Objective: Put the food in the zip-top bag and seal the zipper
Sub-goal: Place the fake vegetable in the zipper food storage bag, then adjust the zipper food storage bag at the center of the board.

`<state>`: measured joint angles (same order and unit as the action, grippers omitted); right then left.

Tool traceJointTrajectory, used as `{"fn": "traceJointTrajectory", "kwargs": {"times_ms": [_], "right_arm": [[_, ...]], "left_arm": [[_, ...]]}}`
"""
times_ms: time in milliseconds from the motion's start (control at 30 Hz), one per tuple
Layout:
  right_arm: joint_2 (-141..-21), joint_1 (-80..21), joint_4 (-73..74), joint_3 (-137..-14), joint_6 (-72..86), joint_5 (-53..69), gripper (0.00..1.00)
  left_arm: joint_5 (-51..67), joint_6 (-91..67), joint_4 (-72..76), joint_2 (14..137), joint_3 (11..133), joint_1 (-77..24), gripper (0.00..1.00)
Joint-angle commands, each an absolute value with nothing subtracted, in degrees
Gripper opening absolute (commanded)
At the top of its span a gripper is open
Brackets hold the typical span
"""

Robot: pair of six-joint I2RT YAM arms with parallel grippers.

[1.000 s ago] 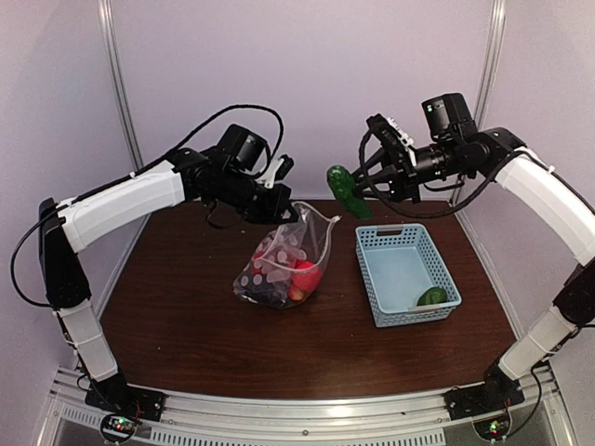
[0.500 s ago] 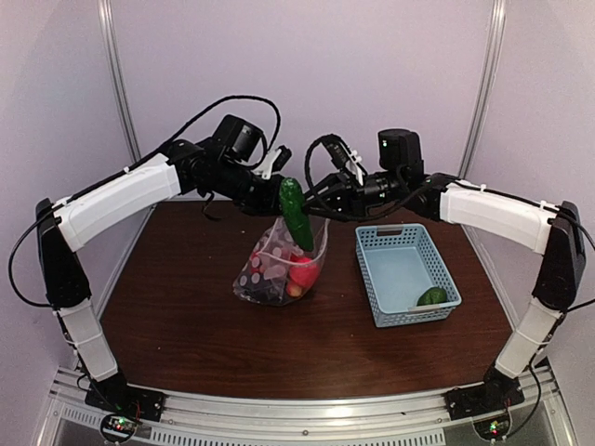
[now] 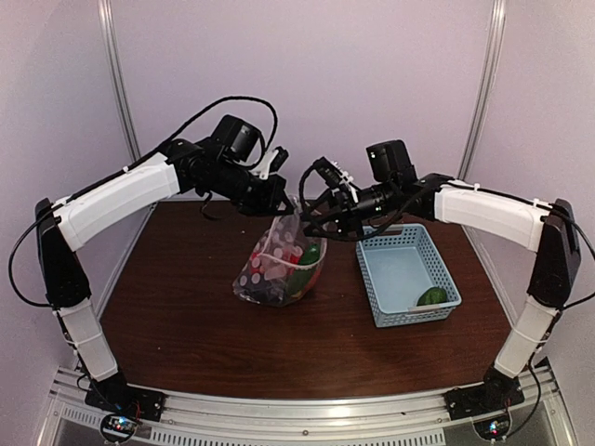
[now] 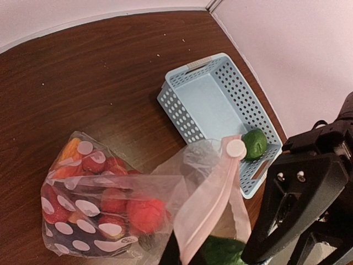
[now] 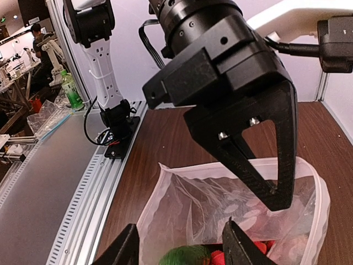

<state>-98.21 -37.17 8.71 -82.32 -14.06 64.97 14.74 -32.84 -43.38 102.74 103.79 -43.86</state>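
The zip-top bag point(image 3: 271, 268) stands on the table with its mouth up. My left gripper point(image 3: 282, 197) is shut on its pale pink zipper strip point(image 4: 212, 199) and holds that edge up; the white slider tab point(image 4: 236, 148) sits at the strip's far end. Red pieces point(image 4: 140, 212), an orange piece point(image 4: 70, 152) and a dark eggplant point(image 3: 270, 290) lie inside. A green cucumber point(image 3: 310, 253) lies in the bag's mouth. My right gripper point(image 3: 321, 223) hovers over the mouth, open, with the cucumber point(image 5: 185, 256) below its spread fingers.
A light-blue mesh basket point(image 3: 389, 230) stands right of the bag with one green round piece point(image 3: 431, 296) in its near corner. It also shows in the left wrist view point(image 4: 179, 118). The two grippers are close together above the bag.
My right arm swung left with the cucumber from above the basket to over the bag. The cucumber has gone into the bag's mouth and the gripper has opened. The left gripper stayed.
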Motion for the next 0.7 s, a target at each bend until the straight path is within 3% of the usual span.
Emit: {"fn": "traceJointTrajectory", "kwargs": {"times_ms": [0, 100, 233, 333, 667], "right_arm": [[-99.07, -37.1, 34.44, -92.07, -30.85, 60.88, 0.52], [-98.79, -37.7, 52.03, -98.87, -44.51, 55.67, 0.54], [-98.33, -39.93, 63.31, -101.63, -54.46, 45.2, 0.56], [-97.82, -43.22, 65.6, -101.22, -57.42, 37.67, 0.56], [-100.96, -50.06, 61.0, -102.81, -54.15, 29.27, 0.53]], "left_arm": [[14.09, -31.64, -42.14, 100.97, 104.42, -43.07, 0.0], [13.58, -31.52, -42.08, 100.8, 103.88, -42.89, 0.0], [13.82, -31.22, -41.31, 100.64, 103.21, -42.89, 0.0], [14.3, -31.22, -40.76, 100.58, 102.68, -42.88, 0.0], [14.92, -30.59, -40.52, 99.94, 101.67, -42.8, 0.0]]}}
